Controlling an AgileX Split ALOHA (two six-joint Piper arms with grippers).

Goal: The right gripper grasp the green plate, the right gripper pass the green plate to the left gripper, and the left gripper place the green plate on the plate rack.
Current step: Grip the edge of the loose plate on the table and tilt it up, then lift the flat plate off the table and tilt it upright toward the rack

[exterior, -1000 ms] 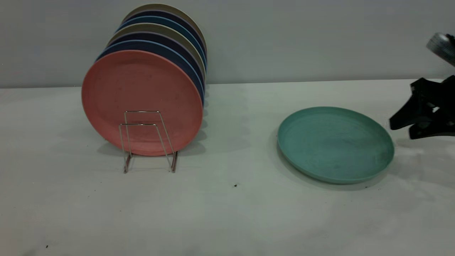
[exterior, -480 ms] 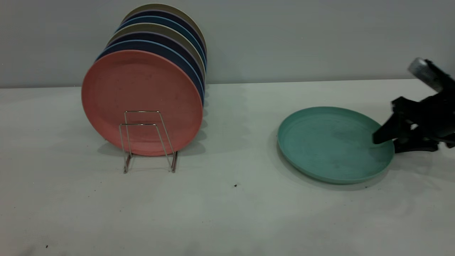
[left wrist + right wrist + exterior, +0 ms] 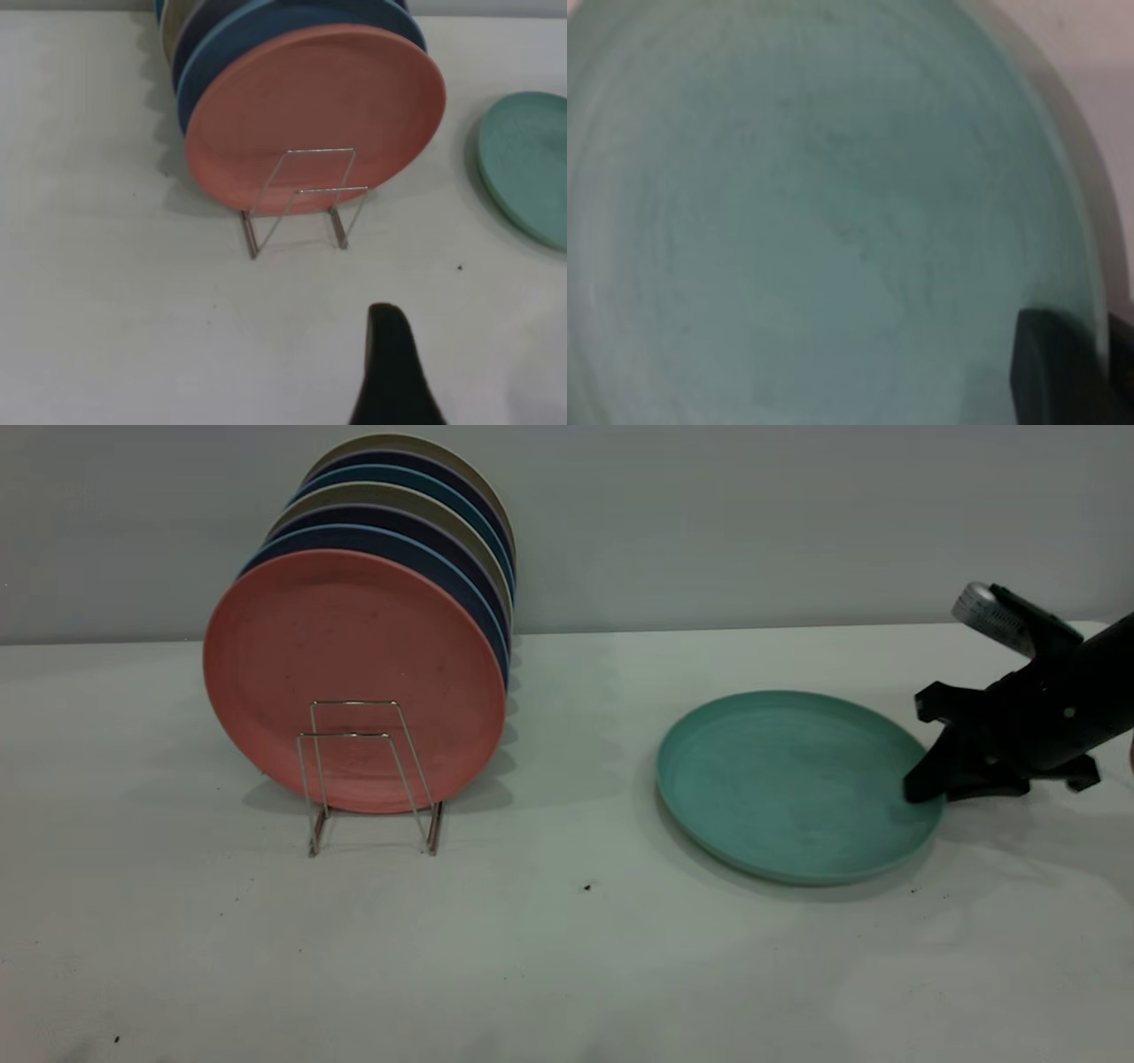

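The green plate (image 3: 788,788) lies flat on the table at the right; it fills the right wrist view (image 3: 815,221) and its edge shows in the left wrist view (image 3: 532,168). My right gripper (image 3: 926,793) is low at the plate's right rim, open, with the rim between its jaws. One finger (image 3: 1063,376) rests over the plate's inner face. The wire plate rack (image 3: 368,779) stands at the left with two free front loops. My left gripper (image 3: 394,381) hovers in front of the rack (image 3: 301,199), outside the exterior view.
A salmon-pink plate (image 3: 354,682) stands upright in the rack with several blue, dark and olive plates (image 3: 416,522) behind it. The white table (image 3: 567,957) runs to a grey wall behind. Small dark specks lie on the table.
My right gripper has moved left and down from the table's right edge to the green plate's rim. The plate has slid a little to the left.
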